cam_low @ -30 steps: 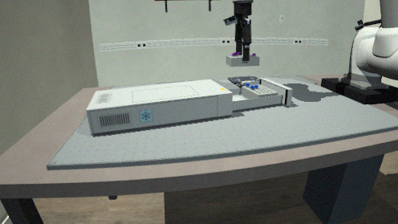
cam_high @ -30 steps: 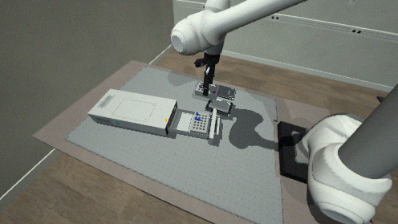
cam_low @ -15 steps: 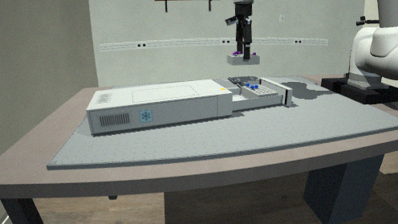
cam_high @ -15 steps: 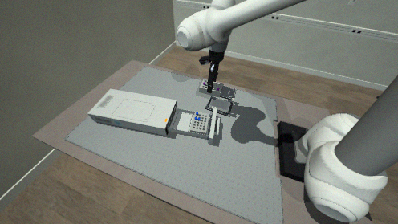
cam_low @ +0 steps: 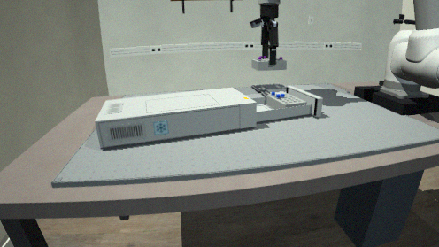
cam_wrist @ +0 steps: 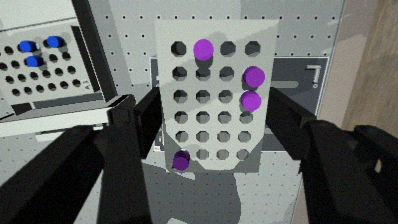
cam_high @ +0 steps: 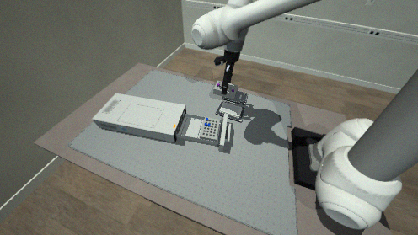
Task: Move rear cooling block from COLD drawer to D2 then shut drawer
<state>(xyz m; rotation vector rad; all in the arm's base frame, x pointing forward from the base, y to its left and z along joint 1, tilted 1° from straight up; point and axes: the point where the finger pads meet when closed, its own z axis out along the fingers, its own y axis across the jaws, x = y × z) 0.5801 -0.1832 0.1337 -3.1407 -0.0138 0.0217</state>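
My gripper (cam_high: 225,92) (cam_low: 268,58) (cam_wrist: 213,102) is shut on the grey rear block (cam_low: 258,65) (cam_wrist: 215,85), which hangs level above the deck. Several purple tubes stand in its bores; the one at the lower left in the wrist view is in shade. Deck slot D2 (cam_high: 242,97) shows beyond D1 (cam_high: 237,111), partly behind the block in the wrist view. The drawer (cam_high: 193,128) stands open. The front block (cam_high: 209,130) (cam_low: 289,100) (cam_wrist: 45,72) sits in it with three blue tubes. Whether it is fully flat is hard to tell.
The cooler COLD (cam_high: 139,117) (cam_low: 177,105) has its amber lamp (cam_high: 174,125) (cam_low: 246,98) lit. The drawer handle (cam_high: 223,131) (cam_low: 317,102) rises at the drawer's front, near D1. The arm's base (cam_high: 303,157) stands at the table's right side.
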